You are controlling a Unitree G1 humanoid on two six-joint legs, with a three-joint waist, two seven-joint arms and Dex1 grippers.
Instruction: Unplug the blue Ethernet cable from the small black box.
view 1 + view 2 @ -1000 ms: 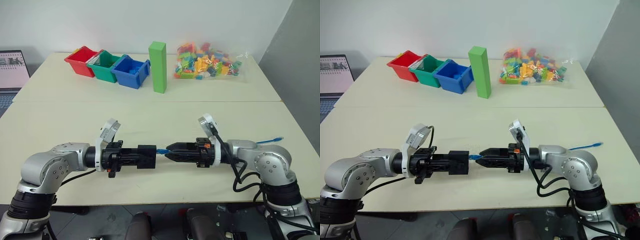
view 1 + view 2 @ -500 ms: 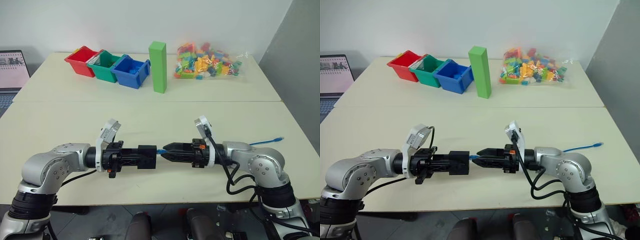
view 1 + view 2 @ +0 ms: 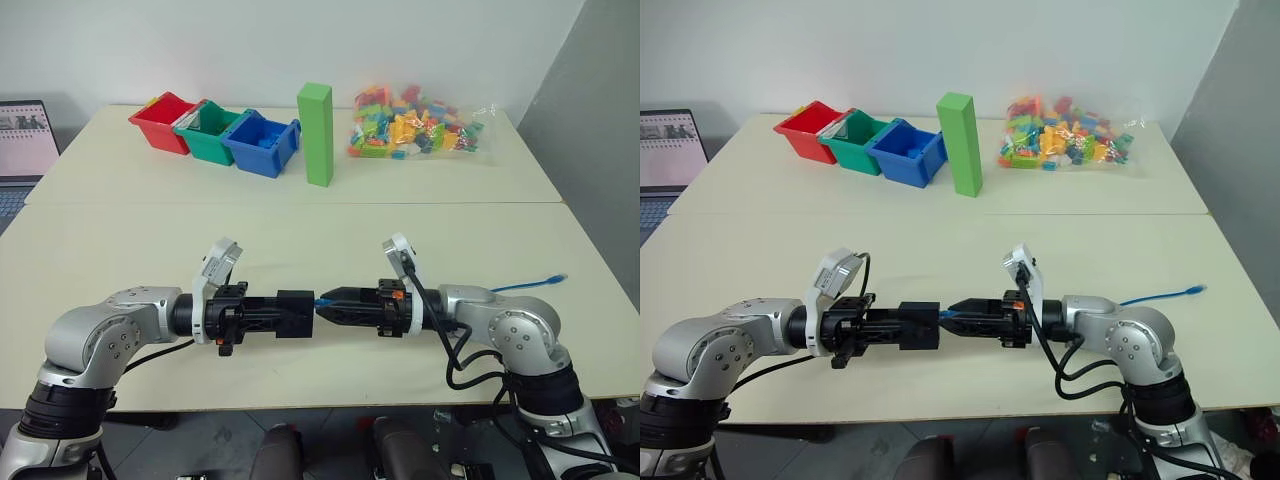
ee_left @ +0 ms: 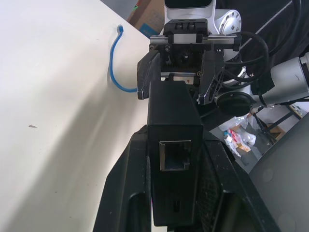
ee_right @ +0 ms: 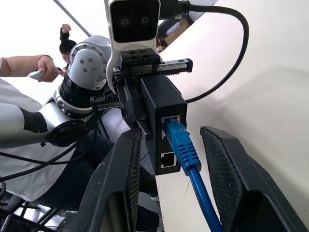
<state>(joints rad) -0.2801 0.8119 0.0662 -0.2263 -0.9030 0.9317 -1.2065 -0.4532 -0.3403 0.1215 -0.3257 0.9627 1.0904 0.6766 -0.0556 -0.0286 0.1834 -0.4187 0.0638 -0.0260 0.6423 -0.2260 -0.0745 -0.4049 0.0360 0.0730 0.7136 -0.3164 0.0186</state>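
Blue cable is plugged into the box, held mid-air over the near half of the bench. Left gripper is clamped shut on the box. Right gripper has slid left over the last second; its part-open fingers now flank the plug without pinching it, so the pull hasn't started. Far left: red bin, green bin, blue bin; contents unclear.
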